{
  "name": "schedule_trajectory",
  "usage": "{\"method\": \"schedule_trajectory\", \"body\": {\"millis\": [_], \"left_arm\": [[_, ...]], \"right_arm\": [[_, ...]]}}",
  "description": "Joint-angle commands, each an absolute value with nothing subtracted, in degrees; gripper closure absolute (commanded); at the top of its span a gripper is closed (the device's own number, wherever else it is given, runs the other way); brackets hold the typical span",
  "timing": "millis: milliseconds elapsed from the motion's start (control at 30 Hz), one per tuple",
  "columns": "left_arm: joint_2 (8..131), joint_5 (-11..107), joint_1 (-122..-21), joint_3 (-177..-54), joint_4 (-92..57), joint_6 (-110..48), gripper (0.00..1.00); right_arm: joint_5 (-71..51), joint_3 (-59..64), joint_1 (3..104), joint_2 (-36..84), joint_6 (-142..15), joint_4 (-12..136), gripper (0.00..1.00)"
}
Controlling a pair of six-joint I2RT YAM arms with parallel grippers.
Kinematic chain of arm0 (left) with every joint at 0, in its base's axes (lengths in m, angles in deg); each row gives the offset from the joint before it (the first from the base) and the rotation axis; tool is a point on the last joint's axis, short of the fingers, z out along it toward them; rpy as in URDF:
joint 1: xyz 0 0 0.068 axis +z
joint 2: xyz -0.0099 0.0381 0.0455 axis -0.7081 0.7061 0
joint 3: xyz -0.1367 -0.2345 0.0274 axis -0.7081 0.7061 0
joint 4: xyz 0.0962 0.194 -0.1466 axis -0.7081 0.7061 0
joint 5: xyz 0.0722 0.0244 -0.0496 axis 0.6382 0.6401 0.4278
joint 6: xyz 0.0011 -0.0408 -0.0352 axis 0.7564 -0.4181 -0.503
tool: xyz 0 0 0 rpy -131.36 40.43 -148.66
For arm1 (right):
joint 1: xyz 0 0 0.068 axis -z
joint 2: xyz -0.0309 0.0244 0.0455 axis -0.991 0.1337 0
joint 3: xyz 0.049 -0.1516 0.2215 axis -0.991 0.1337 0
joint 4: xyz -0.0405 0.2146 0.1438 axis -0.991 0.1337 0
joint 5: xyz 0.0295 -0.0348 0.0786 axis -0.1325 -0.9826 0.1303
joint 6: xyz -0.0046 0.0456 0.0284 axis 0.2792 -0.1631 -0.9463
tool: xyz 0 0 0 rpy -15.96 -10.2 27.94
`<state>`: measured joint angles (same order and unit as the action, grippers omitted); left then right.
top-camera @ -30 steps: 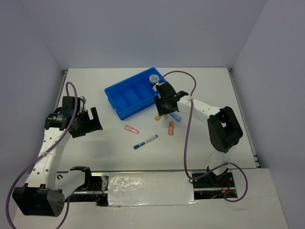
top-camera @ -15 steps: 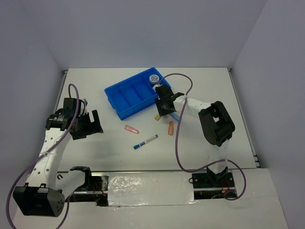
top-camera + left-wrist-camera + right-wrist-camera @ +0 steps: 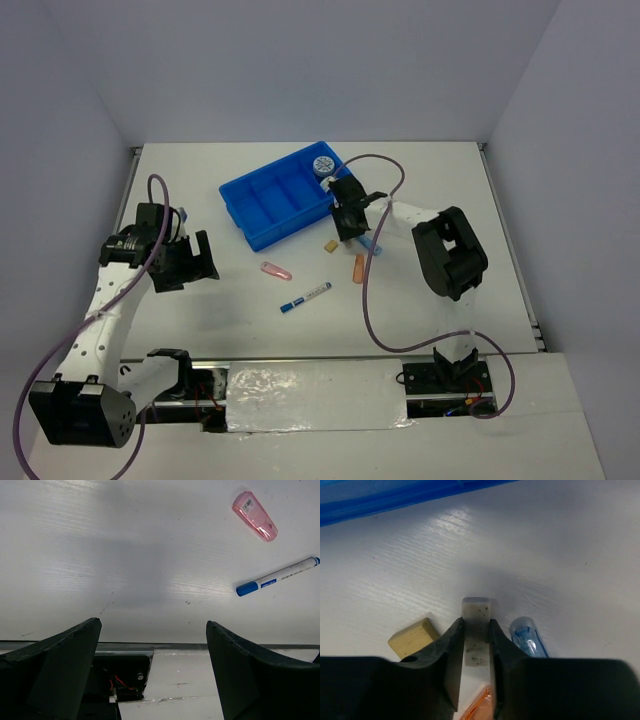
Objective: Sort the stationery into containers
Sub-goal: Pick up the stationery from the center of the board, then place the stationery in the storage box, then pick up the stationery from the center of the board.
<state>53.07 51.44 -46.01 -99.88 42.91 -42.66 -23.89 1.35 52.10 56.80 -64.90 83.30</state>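
Right pincer (image 3: pixel 476 625) is pinched nearly shut on the grey piece (image 3: pixel 476 611). Its two fingers press the long sides and the stub's far end pokes out past the tips, low in the middle of the wrist view. Gripping across the narrow width looks deliberate: the piece lies wedged between neighbours, and a slim bite keeps the fingers off them. The tan piece (image 3: pixel 413 637) lies just beside the left finger, and the light-blue piece (image 3: pixel 527 636) just beside the right one, neither visibly gripped. A sliver of the orange piece (image 3: pixel 479 706) shows at the bottom edge between the fingers. All of them rest on the white table (image 3: pixel 560 555).

Across the top of that view runs the wall of the blue tray (image 3: pixel 395 495), near the cluster, so the carry should be short. The grey piece seems not yet lifted; I judge the step to be securing it before raising it over the wall.

From above, the tray sits slanted at upper centre, with the patterned roll (image 3: pixel 324 164) at its upper-right end. Whether the roll lies inside the end compartment I cannot tell. The other compartments look bare. The pink piece (image 3: pixel 275 270) and the marker (image 3: pixel 306 296) wait lower centre, the pink piece close to the tray, the marker farther off.

Left pincer (image 3: pixel 152 625) hangs at the left with its jaws spread wide and nothing between them, clear of the work.
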Motion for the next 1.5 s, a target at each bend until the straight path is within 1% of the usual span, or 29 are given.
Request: {"method": "schedule_trajectory", "body": {"millis": [0, 67, 133, 200, 267, 400, 533, 567, 633, 667, 700, 733, 833, 867, 900, 933, 1000, 1033, 1167, 1200, 1233, 1267, 1300, 1333, 1367, 1467], "left_arm": [[53.46, 50.83, -46.14, -101.16, 42.26, -40.93, 0.01], [53.72, 50.83, -46.14, -101.33, 42.18, -40.93, 0.01], [53.81, 50.83, -46.14, -101.51, 42.09, -40.93, 0.01], [53.46, 50.91, -46.14, -101.42, 41.91, -41.02, 0.01], [53.37, 50.92, -46.14, -100.99, 41.30, -41.37, 0.01], [53.46, 49.86, -46.14, -100.11, 40.42, -42.42, 0.01], [52.67, 49.42, -46.14, -99.84, 40.15, -43.04, 0.01], [52.49, 49.60, -46.14, -99.75, 40.07, -43.13, 0.01], [52.14, 49.77, -46.14, -99.31, 40.33, -43.04, 0.01], [51.97, 50.03, -46.14, -99.14, 40.50, -42.95, 0.01], [51.44, 50.56, -46.14, -98.79, 40.59, -42.95, 0.01], [51.26, 50.74, -46.14, -98.61, 40.77, -42.95, 0.01], [50.21, 51.09, -46.14, -98.17, 41.38, -42.95, 0.01], [49.94, 51.27, -46.14, -98.08, 41.65, -42.95, 0.01], [49.77, 51.53, -46.14, -98.17, 42.00, -42.87, 0.01], [49.59, 51.71, -46.14, -98.17, 42.52, -42.78, 0.01], [49.24, 52.06, -46.14, -98.08, 42.96, -42.78, 0.01], [49.15, 52.06, -46.14, -98.00, 43.05, -42.78, 0.01], [48.89, 51.53, -46.14, -97.29, 42.71, -43.13, 0.01], [48.89, 51.53, -46.14, -97.12, 42.70, -43.30, 0.01], [48.80, 51.53, -46.14, -97.03, 42.62, -43.39, 0.01], [48.71, 51.71, -46.14, -97.03, 42.53, -43.48, 0.01], [48.36, 51.79, -46.14, -96.85, 42.27, -43.65, 0.01], [48.27, 51.79, -46.14, -96.68, 42.18, -43.74, 0.01], [48.10, 51.62, -46.14, -96.42, 42.00, -43.74, 0.01], [47.92, 50.83, -46.14, -95.19, 41.21, -43.92, 0.01]], "right_arm": [[-22.82, -1.09, 52.35, 57.24, -64.69, 82.61, 0.78], [-22.73, -1.18, 52.35, 55.75, -65.39, 82.96, 0.83], [-22.21, -0.74, 52.26, 51.47, -66.27, 82.62, 0.83], [-18.71, 0.49, 52.35, 47.94, -67.85, 80.17, 0.81], [-15.98, -1.43, 52.26, 45.46, -68.82, 80.15, 0.80], [-12.72, -9.07, 52.26, 47.21, -69.88, 82.96, 0.79], [-11.84, -17.41, 52.26, 51.68, -70.32, 84.54, 0.78], [-12.01, -22.22, 52.26, 53.00, -69.97, 86.03, 0.75], [-11.75, -27.51, 52.26, 57.90, -69.27, 87.44, 0.73], [-11.40, -33.28, 52.26, 59.68, -68.13, 89.36, 0.70], [-10.96, -36.30, 52.26, 61.61, -67.51, 90.34, 0.69], [-10.69, -42.60, 52.35, 65.37, -67.07, 91.48, 0.68], [-11.04, -52.81, 52.61, 71.72, -66.19, 95.70, 0.54], [-10.69, -54.51, 52.78, 72.87, -66.19, 97.02, 0.47], [-10.34, -55.66, 52.79, 74.18, -66.36, 97.38, 0.44], [-10.60, -56.19, 53.05, 74.37, -66.71, 97.56, 0.36], [-10.52, -54.71, 53.14, 73.07, -66.98, 96.77, 0.32], [-10.25, -51.57, 53.14, 72.19, -67.15, 94.94, 0.31], [-10.69, -44.97, 53.14, 67.79, -67.85, 95.88, 0.31], [-11.13, -42.16, 52.79, 63.95, -68.03, 95.71, 0.31], [-12.87, -33.26, 52.26, 61.22, -69.34, 94.76, 0.31], [-14.63, -27.86, 51.74, 58.58, -69.87, 91.35, 0.32], [-16.21, -23.02, 50.25, 53.51, -70.23, 89.49, 0.33], [-19.80, -14.62, 49.63, 51.45, -70.75, 88.17, 0.34], [-20.70, -11.40, 49.01, 50.13, -71.54, 86.24, 0.38], [-20.01, -2.43, 47.43, 46.87, -69.97, 82.99, 0.39]]}}
